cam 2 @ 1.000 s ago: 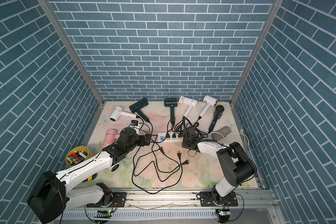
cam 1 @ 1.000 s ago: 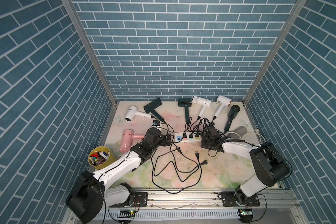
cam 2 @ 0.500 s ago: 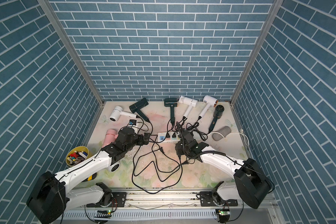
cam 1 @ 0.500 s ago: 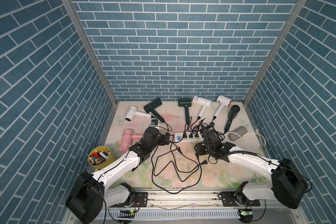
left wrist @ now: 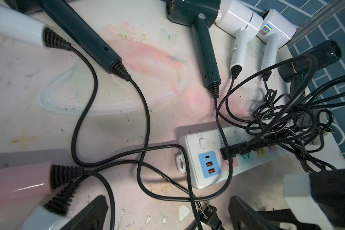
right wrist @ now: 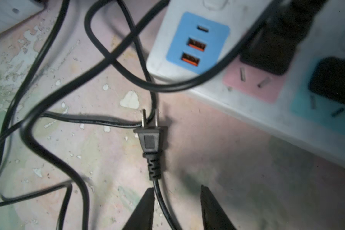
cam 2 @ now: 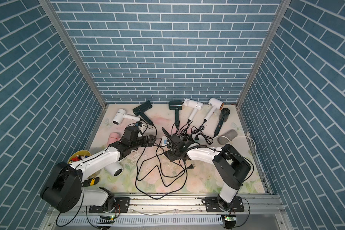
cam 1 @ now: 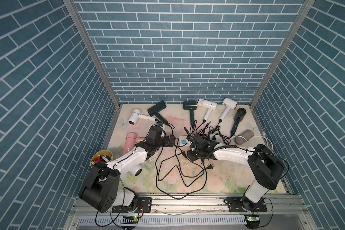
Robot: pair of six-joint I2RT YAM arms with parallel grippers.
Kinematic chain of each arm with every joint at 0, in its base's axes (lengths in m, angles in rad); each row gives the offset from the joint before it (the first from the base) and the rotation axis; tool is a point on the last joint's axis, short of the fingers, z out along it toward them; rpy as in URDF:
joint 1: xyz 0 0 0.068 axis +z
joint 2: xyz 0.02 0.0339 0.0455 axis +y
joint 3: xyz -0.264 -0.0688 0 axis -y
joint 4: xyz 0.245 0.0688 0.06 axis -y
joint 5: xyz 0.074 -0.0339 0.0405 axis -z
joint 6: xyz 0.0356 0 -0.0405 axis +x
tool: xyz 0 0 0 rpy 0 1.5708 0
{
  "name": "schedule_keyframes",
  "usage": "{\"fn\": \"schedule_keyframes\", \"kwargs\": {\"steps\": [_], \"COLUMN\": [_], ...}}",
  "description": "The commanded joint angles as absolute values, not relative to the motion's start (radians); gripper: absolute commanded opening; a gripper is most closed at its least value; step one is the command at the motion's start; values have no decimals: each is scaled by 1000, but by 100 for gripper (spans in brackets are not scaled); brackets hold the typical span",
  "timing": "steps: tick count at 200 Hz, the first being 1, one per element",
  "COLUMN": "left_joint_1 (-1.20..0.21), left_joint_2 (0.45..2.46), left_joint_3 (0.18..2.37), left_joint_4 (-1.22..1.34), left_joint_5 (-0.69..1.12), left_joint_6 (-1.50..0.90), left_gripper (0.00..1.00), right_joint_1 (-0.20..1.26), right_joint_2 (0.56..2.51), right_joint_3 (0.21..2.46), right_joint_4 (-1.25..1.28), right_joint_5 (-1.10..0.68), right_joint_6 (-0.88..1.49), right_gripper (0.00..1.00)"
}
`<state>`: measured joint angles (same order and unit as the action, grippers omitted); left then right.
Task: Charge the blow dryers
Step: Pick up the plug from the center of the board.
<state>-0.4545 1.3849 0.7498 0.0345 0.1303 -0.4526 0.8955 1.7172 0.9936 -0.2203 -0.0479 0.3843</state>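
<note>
Smooth hard-plastic blow dryers, all hammer-shaped, lie flat along the far side of the pale, flower-printed surface [cam 1: 227, 175]. From the left they are a white blow dryer [cam 1: 134, 118], a slanted dark green blow dryer [cam 1: 156, 109], a T-shaped dark green blow dryer [cam 1: 190, 105], a glossy white blow dryer with a silver band [cam 1: 207, 104], a white blow dryer with a coppery end [cam 1: 229, 103] and a black blow dryer with a round grille [cam 1: 239, 115]. A glossy pink blow dryer [cam 1: 130, 139] lies nearer, beside the left arm. Another white-barrelled blow dryer [cam 1: 136, 171] lies partly under that arm.

Their handles end in ribbed black sleeves, from which thin rubbery black cords [cam 1: 179, 173] loop across the middle of the surface. The surface print is chipped and flaking.

The long white plastic power strip [left wrist: 191, 163] has a blue USB panel, and black plugs sit in its pink and turquoise sockets. A flat black two-pronged plug [right wrist: 151, 139] lies loose just beside the USB end. A cord seems to pass between its prongs, though blur makes that uncertain.

The left arm stretches low and forward, and its black wrist points at the strip's end. The left claw [left wrist: 167, 213] is spread wide and holds nothing. The right arm is folded high at the elbow, with its white forearm reaching leftward close to the surface. The right claw [right wrist: 176, 201] is partly apart. The loose plug's cord runs between the tips, closer to one of them and not pinched.
</note>
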Motion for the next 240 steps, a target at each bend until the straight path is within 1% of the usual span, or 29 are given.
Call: {"fn": "schedule_keyframes", "kwargs": {"steps": [1,52,73,106,125,138,148,164,188,215,240], "left_joint_1": [-442,-437,-434,-435,-436,-434,-434,-434,-433,-432,-429], "left_joint_2": [1393,1394,1397,1401,1403,1402,1403,1407,1402,1375,1436], "left_joint_3": [780,777,776,777,779,780,783,794,804,777,825], "left_joint_4": [28,29,31,34,33,30,27,17,6,60,40], "left_joint_5": [162,162,163,166,167,168,171,183,203,209,229], "left_joint_6": [-464,-466,-466,-466,-465,-462,-459,-452,-445,-446,-455], "left_gripper": [99,99,99,99,100,99,99,99,99,100,99], "right_joint_1": [912,931,936,942,946,948,948,948,947,941,924], "right_joint_2": [1768,1833,1860,1891,1902,1903,1901,1888,1845,1777,1722], "right_joint_3": [1049,1091,1106,1127,1131,1127,1122,1109,1071,1013,953], "right_joint_4": [-251,-267,-276,-279,-279,-278,-278,-278,-267,-240,-211], "right_joint_5": [-43,-40,-36,-34,-29,-23,-15,8,72,133,152], "right_joint_6": [323,306,304,308,316,323,332,346,379,416,440], "right_gripper": [41,40,33,29,23,18,12,0,0,0,0]}}
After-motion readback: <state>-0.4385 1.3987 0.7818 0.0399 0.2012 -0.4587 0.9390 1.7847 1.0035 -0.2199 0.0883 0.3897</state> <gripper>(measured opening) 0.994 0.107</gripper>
